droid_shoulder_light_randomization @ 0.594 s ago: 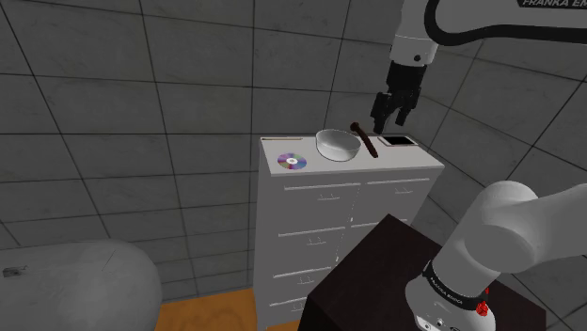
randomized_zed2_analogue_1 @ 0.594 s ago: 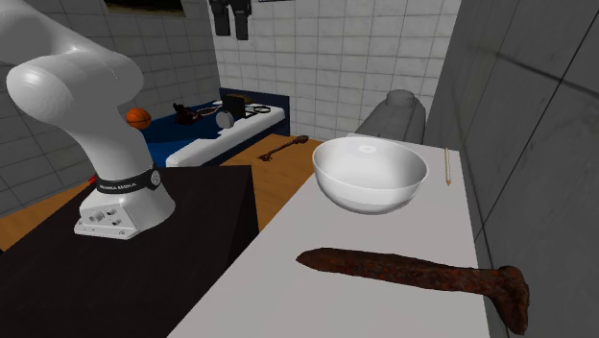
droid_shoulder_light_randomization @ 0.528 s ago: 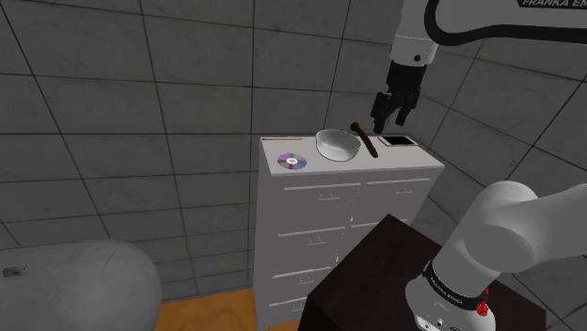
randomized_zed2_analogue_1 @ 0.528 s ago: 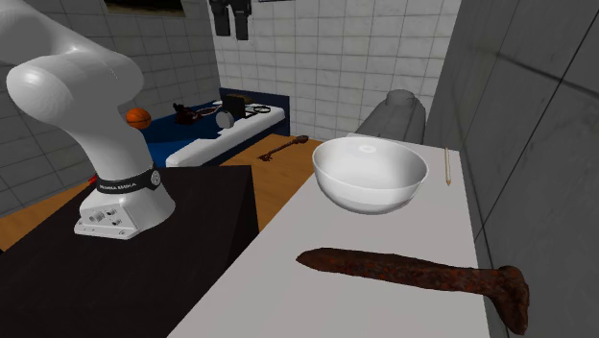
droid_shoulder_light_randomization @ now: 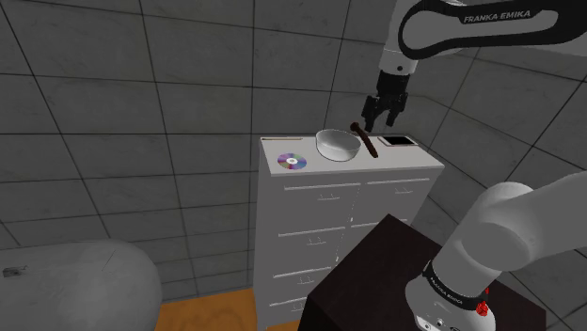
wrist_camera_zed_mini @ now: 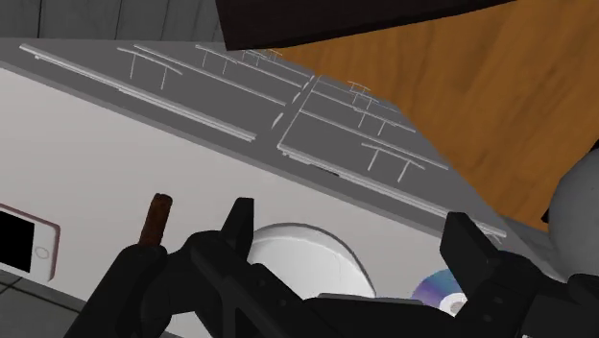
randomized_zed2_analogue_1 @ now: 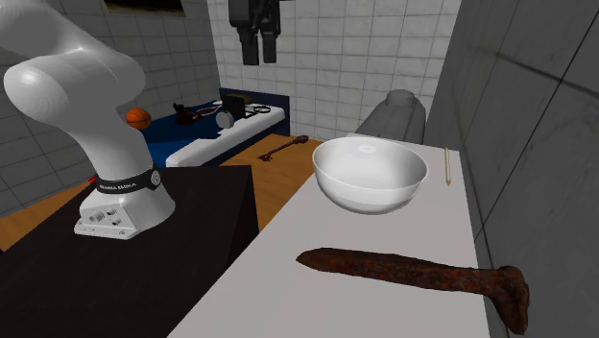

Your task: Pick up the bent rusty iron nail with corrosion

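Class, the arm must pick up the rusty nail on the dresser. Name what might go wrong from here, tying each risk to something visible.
1. The rusty nail lies close beside the white bowl; the open gripper might knock the bowl while descending.
2. The nail lies flat on the dresser top, so the fingers may slip off it.
3. The smartphone on its other side could get nudged.
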`<state>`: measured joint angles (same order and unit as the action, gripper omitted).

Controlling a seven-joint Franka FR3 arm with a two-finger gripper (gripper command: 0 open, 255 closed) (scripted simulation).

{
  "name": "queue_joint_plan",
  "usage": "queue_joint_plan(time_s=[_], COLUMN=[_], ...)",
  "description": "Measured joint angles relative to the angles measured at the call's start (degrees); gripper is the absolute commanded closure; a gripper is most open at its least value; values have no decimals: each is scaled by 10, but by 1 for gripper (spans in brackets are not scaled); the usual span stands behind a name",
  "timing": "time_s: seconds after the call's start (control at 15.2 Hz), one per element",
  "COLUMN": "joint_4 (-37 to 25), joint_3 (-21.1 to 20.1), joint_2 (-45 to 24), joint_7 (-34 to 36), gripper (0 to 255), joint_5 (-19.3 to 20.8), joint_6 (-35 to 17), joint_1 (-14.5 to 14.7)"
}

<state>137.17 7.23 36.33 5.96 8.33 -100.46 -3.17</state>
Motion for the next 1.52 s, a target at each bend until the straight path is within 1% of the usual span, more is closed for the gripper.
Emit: queue_joint_plan(time_s=[0.33, 0.53, 0.73, 0.92, 1.19, 1.52], joint_4=[-23, -43, -77, -115, -169, -250], joint_3=[47, 72, 102, 124, 153, 177], joint_2=[-75, -132, -188, -248, -333, -440], joint_7=[-26, -40, -65, -84, -121, -171], gripper=[0, 0, 0, 0, 0, 0], joint_5=[8, 4, -5, -24, -61, -121], joint_6=[-59, -100, -126, -148, -176, -192], joint_1=[-19, -26, -35, -40, -52, -81])
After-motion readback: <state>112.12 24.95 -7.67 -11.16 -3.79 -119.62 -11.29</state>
